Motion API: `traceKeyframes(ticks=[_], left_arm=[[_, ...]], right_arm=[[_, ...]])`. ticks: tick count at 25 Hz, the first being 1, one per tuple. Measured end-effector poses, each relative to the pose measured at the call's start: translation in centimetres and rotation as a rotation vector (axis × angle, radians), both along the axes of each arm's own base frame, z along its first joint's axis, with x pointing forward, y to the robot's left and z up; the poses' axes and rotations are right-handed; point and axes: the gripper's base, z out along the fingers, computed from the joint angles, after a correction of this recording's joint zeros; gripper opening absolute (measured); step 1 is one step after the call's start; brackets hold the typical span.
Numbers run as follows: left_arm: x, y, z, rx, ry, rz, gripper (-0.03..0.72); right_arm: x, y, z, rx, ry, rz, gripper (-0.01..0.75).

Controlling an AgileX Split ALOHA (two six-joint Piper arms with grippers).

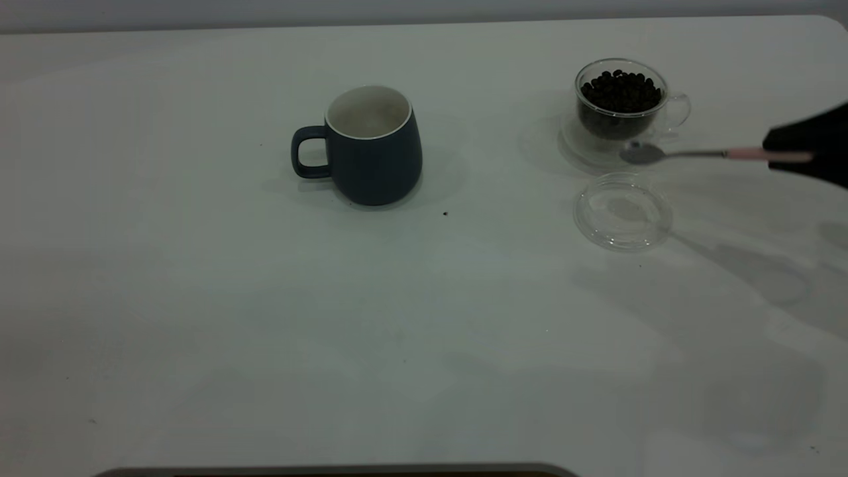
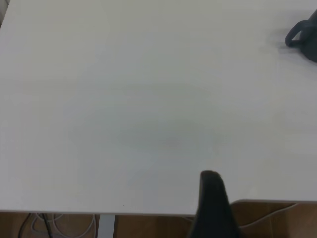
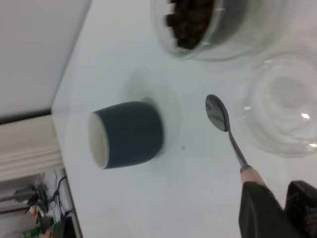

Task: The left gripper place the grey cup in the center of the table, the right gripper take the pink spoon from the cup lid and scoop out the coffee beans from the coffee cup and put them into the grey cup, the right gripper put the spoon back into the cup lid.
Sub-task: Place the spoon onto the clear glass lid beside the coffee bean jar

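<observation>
The grey cup (image 1: 374, 146) stands upright in the middle of the table (image 1: 424, 344), its handle to the left and its white inside bare. It also shows in the left wrist view (image 2: 303, 35) and the right wrist view (image 3: 131, 134). The coffee cup (image 1: 619, 99) holds the coffee beans (image 1: 621, 89) at the far right. The cup lid (image 1: 623, 212) lies in front of it with nothing in it. My right gripper (image 1: 795, 156) is shut on the pink spoon (image 1: 689, 154) by its handle. It holds the spoon level in the air, the spoon's bowl empty, between lid and coffee cup. My left gripper (image 2: 213, 198) hangs over the table's near left edge.
A single dark speck (image 1: 445, 213) lies on the table just right of the grey cup. A dark strip (image 1: 331, 472) runs along the front edge. In the right wrist view the lid (image 3: 285, 104) lies beside the spoon's bowl (image 3: 218, 113), and the coffee cup (image 3: 208, 25) stands beyond.
</observation>
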Motion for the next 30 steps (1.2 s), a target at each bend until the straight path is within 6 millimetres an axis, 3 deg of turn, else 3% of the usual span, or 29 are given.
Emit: traceKeyframes(ticks=[15, 22, 30], left_arm=[[0.0, 0.0, 0.0, 0.000, 0.000, 0.000, 0.586], [0.0, 0.0, 0.0, 0.000, 0.000, 0.000, 0.586], [0.0, 0.0, 0.0, -0.001, 0.000, 0.001, 0.586]], right_arm=[[1.2, -0.6, -5.3, 0.057, 0.057, 0.003, 0.110], [1.5, -0.6, -6.8, 0.076, 0.053, 0.015, 0.110], [1.9, -0.7, -7.0, 0.068, 0.016, 0.034, 0.110]])
